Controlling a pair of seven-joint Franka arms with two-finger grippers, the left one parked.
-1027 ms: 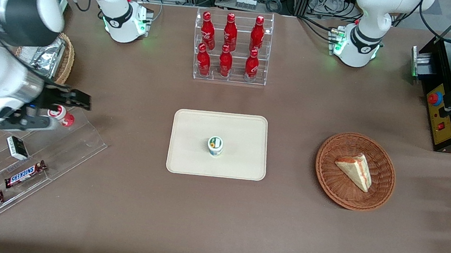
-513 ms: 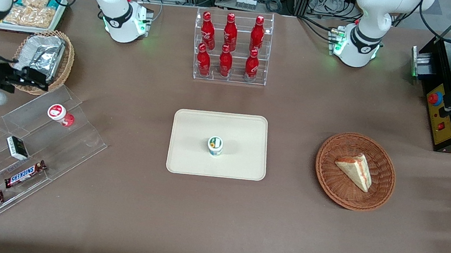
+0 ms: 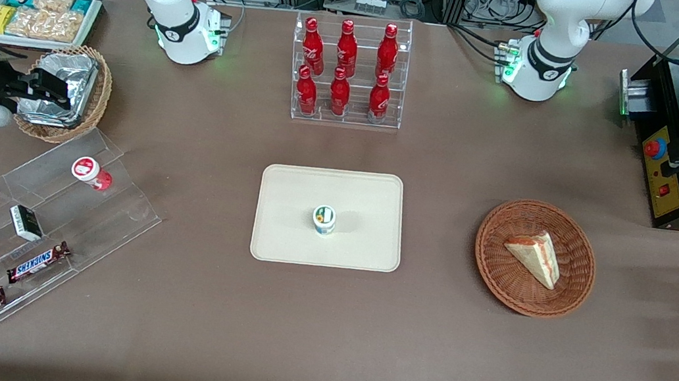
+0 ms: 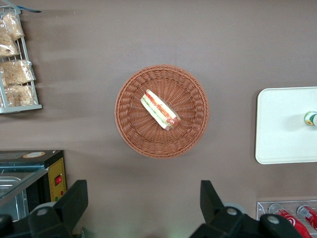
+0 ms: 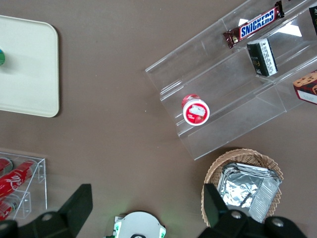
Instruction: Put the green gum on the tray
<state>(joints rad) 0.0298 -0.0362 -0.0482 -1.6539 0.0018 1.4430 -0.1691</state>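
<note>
The right arm's gripper (image 3: 50, 100) hangs over the wicker basket of foil packets (image 3: 65, 89) at the working arm's end of the bench (image 3: 197, 303), its jaws spread wide and holding nothing; the right wrist view shows that spread plainly, with the foil packets (image 5: 247, 191) and the stepped acrylic rack (image 5: 233, 84) beneath, and the red-lidded bottle (image 5: 196, 110) standing on a step; only a sliver of the green gum (image 5: 2, 56) shows there, cut off at the edge; the front view shows the green gum (image 3: 324, 219) whole, upright near the middle of the tray (image 3: 365, 247); the left wrist view catches just part of it (image 4: 311, 118) on the tray's cut-off end (image 4: 282, 144), beside the sandwich basket (image 4: 131, 126).
</note>
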